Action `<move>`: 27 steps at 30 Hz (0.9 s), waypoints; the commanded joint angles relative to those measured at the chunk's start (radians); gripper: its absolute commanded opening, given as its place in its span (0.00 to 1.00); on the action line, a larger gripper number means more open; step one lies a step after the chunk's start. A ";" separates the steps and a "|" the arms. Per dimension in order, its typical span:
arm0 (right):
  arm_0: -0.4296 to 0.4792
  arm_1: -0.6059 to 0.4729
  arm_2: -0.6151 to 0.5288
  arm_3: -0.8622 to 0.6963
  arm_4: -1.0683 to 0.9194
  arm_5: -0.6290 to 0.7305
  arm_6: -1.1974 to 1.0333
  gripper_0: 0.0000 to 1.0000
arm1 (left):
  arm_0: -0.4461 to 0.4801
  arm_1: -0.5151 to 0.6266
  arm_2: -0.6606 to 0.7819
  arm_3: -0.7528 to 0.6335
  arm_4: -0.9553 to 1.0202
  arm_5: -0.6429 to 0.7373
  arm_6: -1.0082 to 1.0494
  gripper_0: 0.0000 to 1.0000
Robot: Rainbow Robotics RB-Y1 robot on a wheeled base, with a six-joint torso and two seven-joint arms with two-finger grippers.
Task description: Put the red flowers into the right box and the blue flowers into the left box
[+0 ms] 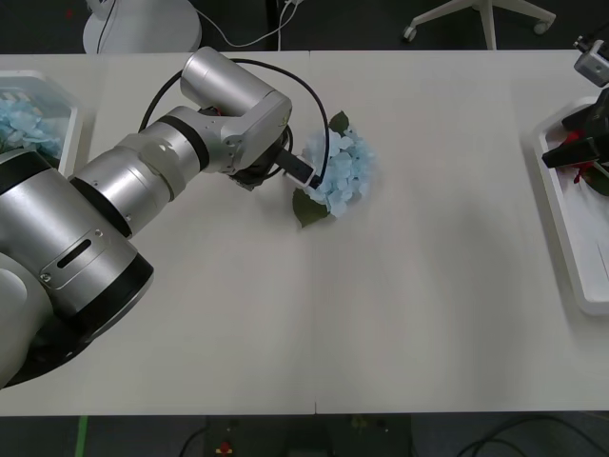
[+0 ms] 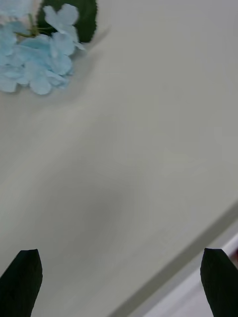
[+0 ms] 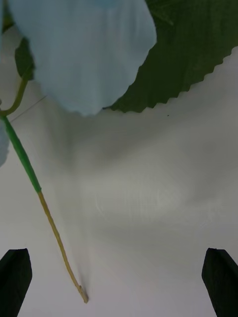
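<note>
Left end effector point(image 3: 119, 282) spread wide over a pale sky-blue artificial hydrangea head point(image 1: 341, 171) lying mid-surface.
Its thin tan stem point(image 3: 59, 247) rests between the black fingers, untouched; right end effector point(image 2: 119, 282), also spread, hovers beside the shallow white plastic tray point(image 1: 571, 228).

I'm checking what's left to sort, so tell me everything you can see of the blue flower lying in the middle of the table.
The blue flower is a cluster of small pale sky-blue petals, fabric-like, with dark green serrated leaves and a thin stem, green then tan. It lies on the white table. The left gripper, open, is right by it, fingers apart either side of the stem end.
</note>
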 commanded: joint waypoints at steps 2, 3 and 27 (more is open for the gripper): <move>0.069 -0.071 0.018 -0.122 -0.145 0.002 0.143 0.92 | -0.062 -0.057 -0.066 0.003 0.019 0.064 0.032 1.00; 0.092 -0.076 0.018 -0.155 -0.172 -0.007 0.143 0.92 | -0.062 -0.059 -0.066 0.004 0.027 0.077 0.035 1.00; 0.252 -0.102 0.014 -0.578 -0.331 -0.214 0.143 0.92 | -0.023 -0.056 0.019 -0.049 0.359 0.139 0.031 1.00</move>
